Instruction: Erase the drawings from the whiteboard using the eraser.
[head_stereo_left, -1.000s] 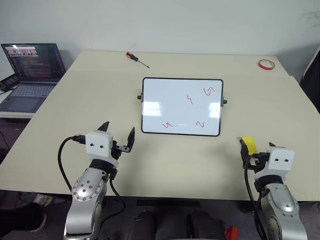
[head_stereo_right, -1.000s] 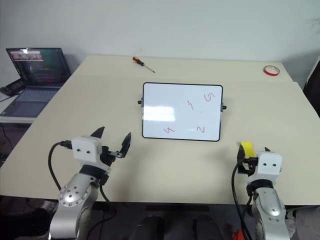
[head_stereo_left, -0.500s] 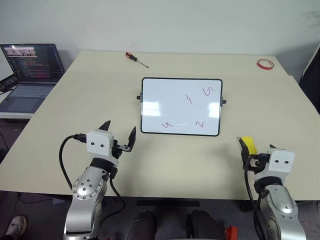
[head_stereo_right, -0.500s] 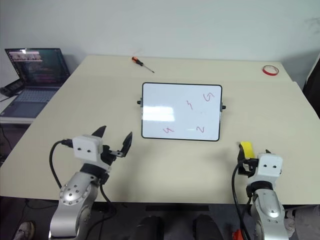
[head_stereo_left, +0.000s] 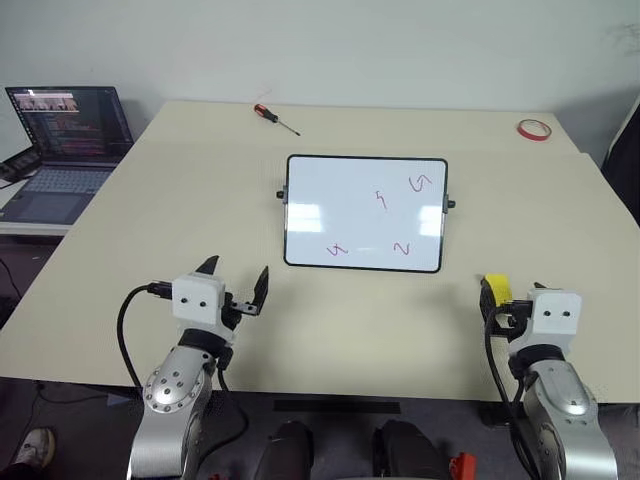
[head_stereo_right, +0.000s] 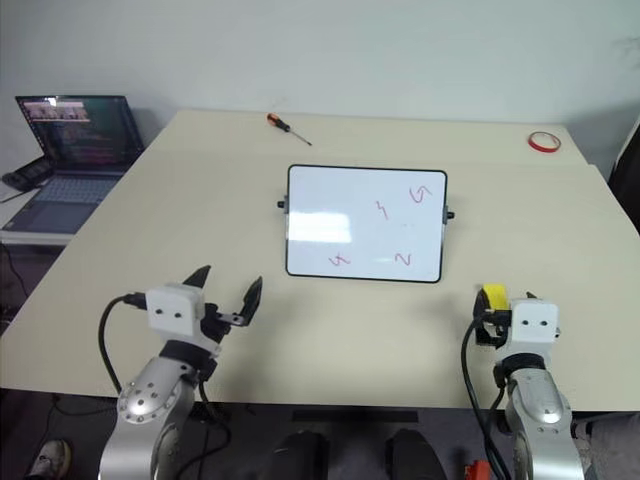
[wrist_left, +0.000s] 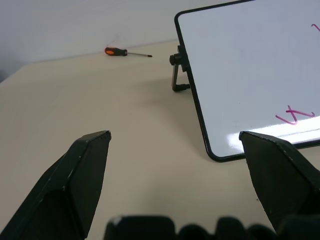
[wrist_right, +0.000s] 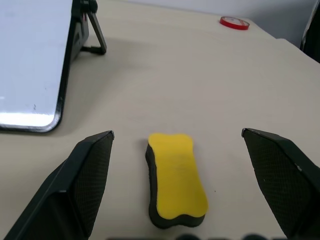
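We line up our right gripper (wrist_right: 175, 145), fingers spread wide, over the small yellow block eraser (wrist_right: 176, 179) lying right of the black-framed white whiteboard (head_stereo_left: 364, 213). Left gripper (head_stereo_left: 236, 281) hangs released. Next: descend, clamp, then reach the red marker drawings (head_stereo_left: 403, 248).

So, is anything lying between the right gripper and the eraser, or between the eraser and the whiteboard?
Nothing visible does. The eraser lies on bare table between the open fingers of the right gripper, untouched. From there to the whiteboard the table is bare too.
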